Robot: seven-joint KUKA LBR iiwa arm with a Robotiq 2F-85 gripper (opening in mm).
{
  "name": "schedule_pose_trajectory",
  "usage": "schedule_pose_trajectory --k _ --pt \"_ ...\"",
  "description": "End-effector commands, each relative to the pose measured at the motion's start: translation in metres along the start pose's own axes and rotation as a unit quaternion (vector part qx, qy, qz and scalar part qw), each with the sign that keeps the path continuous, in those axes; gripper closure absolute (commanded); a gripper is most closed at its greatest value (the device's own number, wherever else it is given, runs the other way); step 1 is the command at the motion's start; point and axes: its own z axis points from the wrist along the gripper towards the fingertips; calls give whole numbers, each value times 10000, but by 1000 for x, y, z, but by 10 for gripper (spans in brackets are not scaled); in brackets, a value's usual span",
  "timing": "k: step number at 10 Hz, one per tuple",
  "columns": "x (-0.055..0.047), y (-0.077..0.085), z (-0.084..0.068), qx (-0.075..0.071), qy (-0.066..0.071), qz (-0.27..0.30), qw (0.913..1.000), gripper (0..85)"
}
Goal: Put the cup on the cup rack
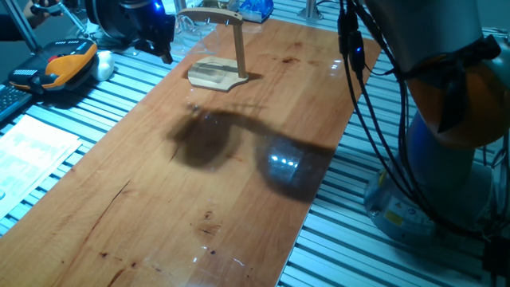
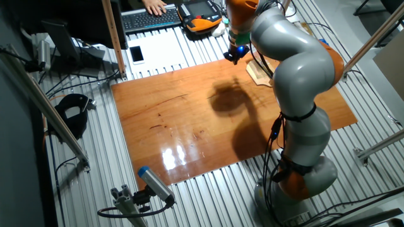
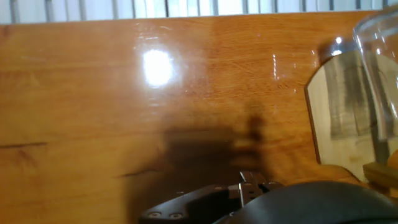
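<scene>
The cup rack stands at the far end of the wooden table [image 1: 239,175]: a pale curvy base [image 1: 217,73], a thin post and a curved arm [image 1: 209,14] on top. The clear glass cup [image 1: 194,29] is up at the free end of that arm, off the table. In the hand view the cup [image 3: 380,68] fills the right edge, above the rack base [image 3: 339,124]. My dark gripper [image 1: 162,44] hovers just left of the cup, with nothing visibly between its fingers. I cannot tell whether the cup hangs on the arm, and my fingers show at the bottom of the hand view.
An orange-and-black handset [image 1: 68,64] and a white lump [image 1: 104,64] lie on the slatted bench left of the table, with papers [image 1: 32,147] nearer. A keyboard [image 2: 148,19] and a phone [image 2: 136,55] lie behind. Black cables [image 1: 358,80] hang at the right.
</scene>
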Motion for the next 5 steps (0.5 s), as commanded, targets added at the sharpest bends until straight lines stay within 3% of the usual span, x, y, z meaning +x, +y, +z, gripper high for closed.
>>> schedule_pose_trajectory --k 1,5 --pt "1 1 0 23 -94 -720 9974 850" --pt "1 2 0 71 -120 -596 9981 850"
